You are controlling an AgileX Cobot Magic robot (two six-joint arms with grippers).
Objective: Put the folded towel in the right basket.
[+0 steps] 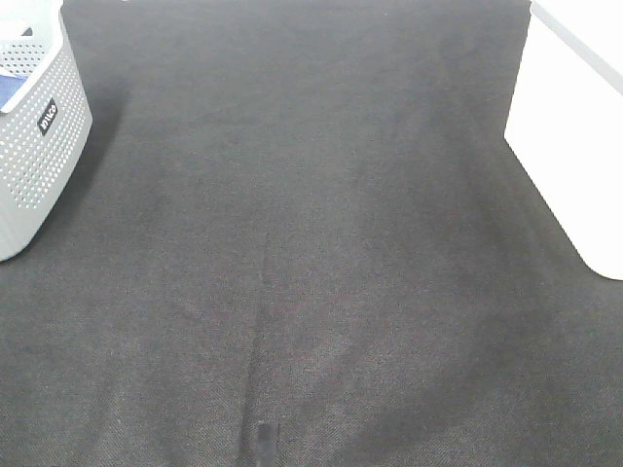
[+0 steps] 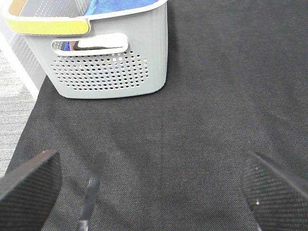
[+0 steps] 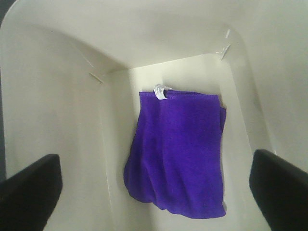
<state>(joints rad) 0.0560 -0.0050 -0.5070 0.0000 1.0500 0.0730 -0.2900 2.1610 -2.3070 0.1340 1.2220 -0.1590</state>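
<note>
The folded purple towel (image 3: pixel 175 154) lies flat on the bottom of the white right basket (image 3: pixel 57 96), with a small white tag at one edge. My right gripper (image 3: pixel 154 159) hangs above the basket's inside, open and empty, clear of the towel. The white basket (image 1: pixel 574 146) stands at the right edge in the exterior high view; the towel is hidden there. My left gripper (image 2: pixel 150 156) is open and empty above the black mat, short of the grey basket (image 2: pixel 110 67). Neither gripper shows in the exterior high view.
The grey perforated basket (image 1: pixel 34 136) at the far left holds a blue cloth (image 2: pixel 120 6) and has a yellow rim piece (image 2: pixel 48 25). A thin dark strip (image 2: pixel 91 192) lies on the black mat (image 1: pixel 311 253), also near the front edge (image 1: pixel 261 443).
</note>
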